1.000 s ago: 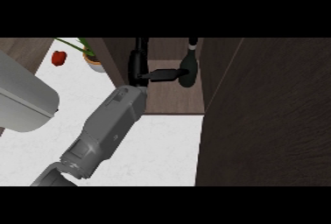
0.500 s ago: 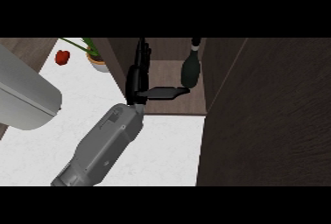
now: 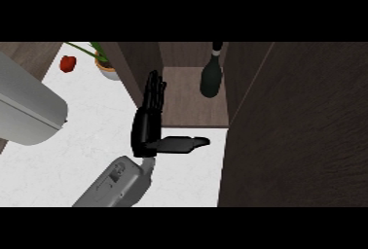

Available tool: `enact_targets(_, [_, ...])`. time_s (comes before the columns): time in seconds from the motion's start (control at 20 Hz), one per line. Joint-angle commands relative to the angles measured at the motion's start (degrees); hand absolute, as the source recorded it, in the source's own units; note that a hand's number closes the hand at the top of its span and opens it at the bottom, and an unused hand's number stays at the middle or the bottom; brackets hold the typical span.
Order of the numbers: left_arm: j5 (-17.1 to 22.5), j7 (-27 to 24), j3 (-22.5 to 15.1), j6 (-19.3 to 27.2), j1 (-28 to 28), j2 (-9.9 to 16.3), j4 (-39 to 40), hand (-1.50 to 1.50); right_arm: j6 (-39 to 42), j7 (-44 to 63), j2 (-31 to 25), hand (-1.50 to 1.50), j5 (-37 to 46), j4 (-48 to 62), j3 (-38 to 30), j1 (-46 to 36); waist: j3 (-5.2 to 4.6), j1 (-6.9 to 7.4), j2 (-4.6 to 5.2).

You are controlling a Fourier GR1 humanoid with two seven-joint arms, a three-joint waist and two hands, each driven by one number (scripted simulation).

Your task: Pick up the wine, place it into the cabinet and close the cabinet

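Observation:
The dark wine bottle [image 3: 211, 80] stands upright on the wooden floor of the open cabinet [image 3: 188, 109], near its back right. My left hand [image 3: 147, 129] is open, with fingers straight and pointing away from me and the thumb stretched out to the right. It hovers at the cabinet's front left corner, below and left of the bottle, and does not touch it. My right hand does not show.
A broad dark brown panel [image 3: 302, 136] fills the right side. A narrower brown panel [image 3: 137, 63] stands at the cabinet's left. On the white counter [image 3: 79, 141] are a potted plant [image 3: 108, 70] and a red fruit [image 3: 67, 63]. A large grey rounded body [image 3: 28, 107] is at the left edge.
The left hand has let go of the bottle, straightened its fingers and drawn back toward me. The bottle stays standing in the cabinet.

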Motion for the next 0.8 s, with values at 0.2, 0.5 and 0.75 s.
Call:
enact_targets(0.2, [-3.8, 1.1, -5.7, 3.5, 15.2, 4.5, -19.5, -1.50, -0.7, 6.6, -2.0, -1.50, -2.1, -13.3, 2.0, 3.4, -0.03, -0.51, 0.17])
enact_targets(0.5, [-6.6, 3.0, -8.7, 6.2, 20.7, 7.3, -27.9, -1.50, 6.9, 7.2, -8.7, 1.50, -2.4, -10.6, 5.4, 2.9, -0.02, -0.56, 0.15])
enact_targets(0.75, [-4.1, 1.6, -5.2, 2.7, 26.1, 12.3, -31.6, -1.50, 11.0, 8.4, -10.7, 1.50, -6.3, -12.0, 14.3, 6.1, -0.07, -0.59, 0.14])
